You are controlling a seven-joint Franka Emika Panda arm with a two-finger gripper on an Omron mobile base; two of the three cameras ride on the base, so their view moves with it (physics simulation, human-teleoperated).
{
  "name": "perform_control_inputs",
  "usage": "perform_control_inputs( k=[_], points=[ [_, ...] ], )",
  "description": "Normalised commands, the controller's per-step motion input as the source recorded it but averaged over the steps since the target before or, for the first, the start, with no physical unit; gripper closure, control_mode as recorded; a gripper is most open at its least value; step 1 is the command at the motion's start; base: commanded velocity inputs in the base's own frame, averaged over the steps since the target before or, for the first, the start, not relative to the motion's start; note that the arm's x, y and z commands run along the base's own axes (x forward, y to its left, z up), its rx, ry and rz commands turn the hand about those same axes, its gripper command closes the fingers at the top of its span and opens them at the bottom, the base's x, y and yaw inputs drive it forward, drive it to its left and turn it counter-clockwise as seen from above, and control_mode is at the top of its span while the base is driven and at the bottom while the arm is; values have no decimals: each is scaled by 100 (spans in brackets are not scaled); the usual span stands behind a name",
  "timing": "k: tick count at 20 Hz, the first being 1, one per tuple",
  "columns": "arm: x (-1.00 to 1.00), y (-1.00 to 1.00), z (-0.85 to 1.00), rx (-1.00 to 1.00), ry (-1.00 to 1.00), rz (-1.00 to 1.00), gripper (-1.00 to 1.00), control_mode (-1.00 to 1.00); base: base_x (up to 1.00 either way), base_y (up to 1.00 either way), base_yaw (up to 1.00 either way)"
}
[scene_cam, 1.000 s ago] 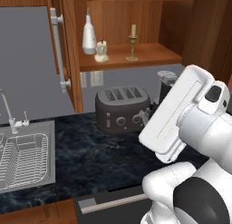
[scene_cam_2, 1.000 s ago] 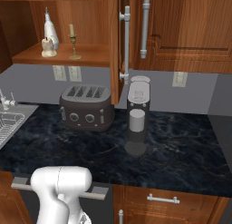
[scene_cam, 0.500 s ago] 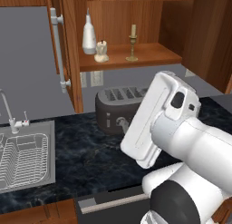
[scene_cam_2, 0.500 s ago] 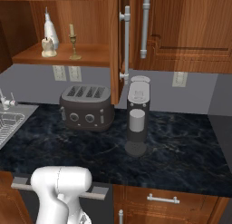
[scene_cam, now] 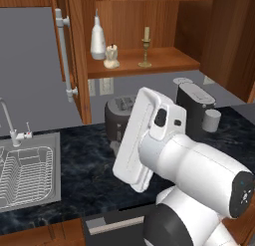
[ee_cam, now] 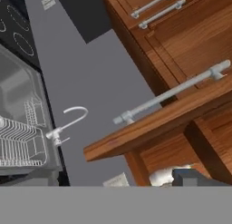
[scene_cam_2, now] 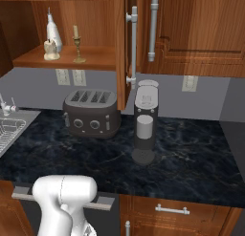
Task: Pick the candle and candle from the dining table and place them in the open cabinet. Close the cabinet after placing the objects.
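Both candles stand on the shelf of the open cabinet (scene_cam: 167, 59). The slim taper on its gold candlestick (scene_cam: 145, 47) (scene_cam_2: 76, 44) is to the right of the squat lumpy cream candle (scene_cam: 111, 57) (scene_cam_2: 49, 49). The cabinet's two doors stand open, the left one (scene_cam: 75, 65) with its silver bar handle (scene_cam: 64, 56). My arm's white forearm (scene_cam: 144, 140) crosses the front of the left base view. In the hand view my pale grey gripper lies across the bottom. Nothing is between the jaws. The dining table is out of view.
A tall white bottle (scene_cam: 97, 38) stands left of the lumpy candle. On the black marble counter (scene_cam_2: 191, 158) stand a dark toaster (scene_cam_2: 91, 119) and a coffee machine (scene_cam_2: 145, 123). A steel sink (scene_cam: 25, 175) with a faucet (scene_cam: 12, 125) lies left.
My arm has swung down and to the left in the left base view, and its hand now covers the right part of the toaster. The candles and the cabinet doors have not moved.
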Motion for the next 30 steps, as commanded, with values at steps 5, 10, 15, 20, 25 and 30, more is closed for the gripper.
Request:
perform_control_inputs(
  k=[5, 10, 15, 20, 25, 30],
  points=[
    [11, 45, -6, -7, 0, 5, -100, -100, 0, 0, 0],
    [19, 47, -5, -7, 0, 3, -100, -100, 0, 0, 0],
    [39, 41, -7, -7, 5, 0, -100, -100, 0, 0, 0],
    [56, 21, -5, -7, 9, 0, -100, -100, 0, 0, 0],
    [68, 27, -6, -9, 7, 0, -100, -100, 0, 0, 0],
    [32, 55, -13, -18, 1, 0, -100, -100, 0, 0, 0]
  ],
)
